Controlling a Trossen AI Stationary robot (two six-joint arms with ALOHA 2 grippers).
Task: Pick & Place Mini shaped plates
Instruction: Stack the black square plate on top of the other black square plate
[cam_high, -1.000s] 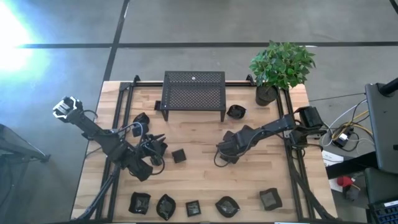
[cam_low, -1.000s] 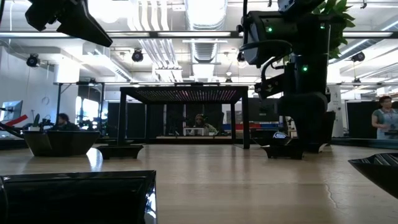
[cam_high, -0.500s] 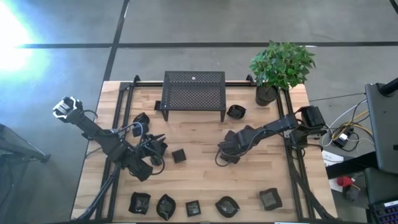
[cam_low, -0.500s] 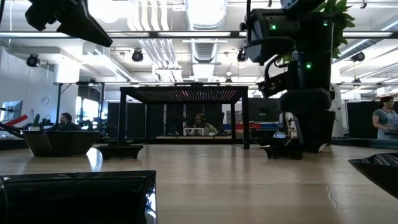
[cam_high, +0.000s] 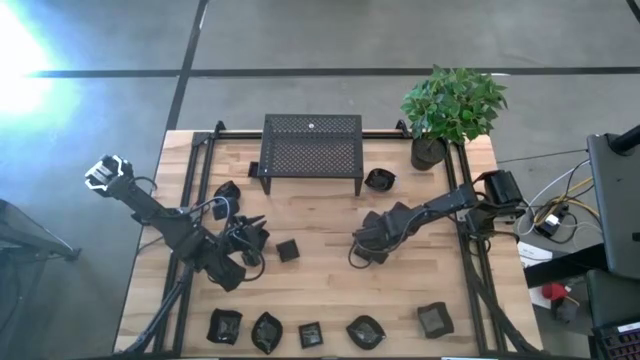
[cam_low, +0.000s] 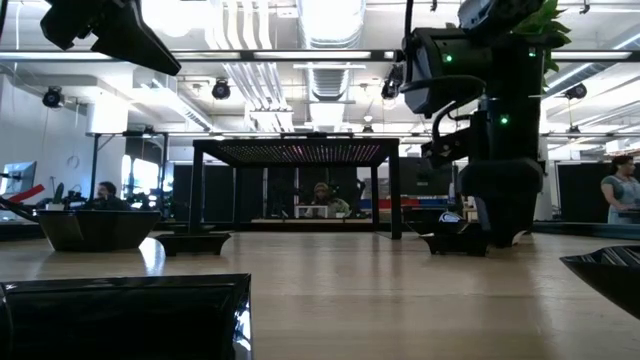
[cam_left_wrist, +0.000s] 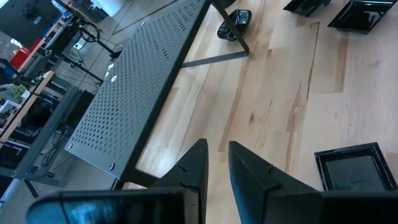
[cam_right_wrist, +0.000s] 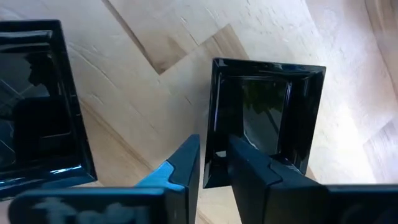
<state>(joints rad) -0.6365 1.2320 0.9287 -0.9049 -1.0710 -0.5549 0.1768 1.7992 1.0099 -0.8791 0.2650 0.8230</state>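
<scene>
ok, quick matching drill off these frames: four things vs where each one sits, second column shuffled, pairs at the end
Things:
1. black mesh stand
2. plant pot
3. left gripper
4. right gripper

Places:
A. far right corner of the table
B. table's middle, at a square mini plate
C. far edge, centre
D. left part of the table, by several plates

Pairs: 1-C, 2-A, 3-D, 4-B

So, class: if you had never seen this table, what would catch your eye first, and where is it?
The black mesh stand at the table's far middle, with the green plant at the far right corner. Next, a row of glossy little black plates along the near edge. Mid-table, the right gripper is low over the wood, its fingers astride the rim of a square plate.
</scene>
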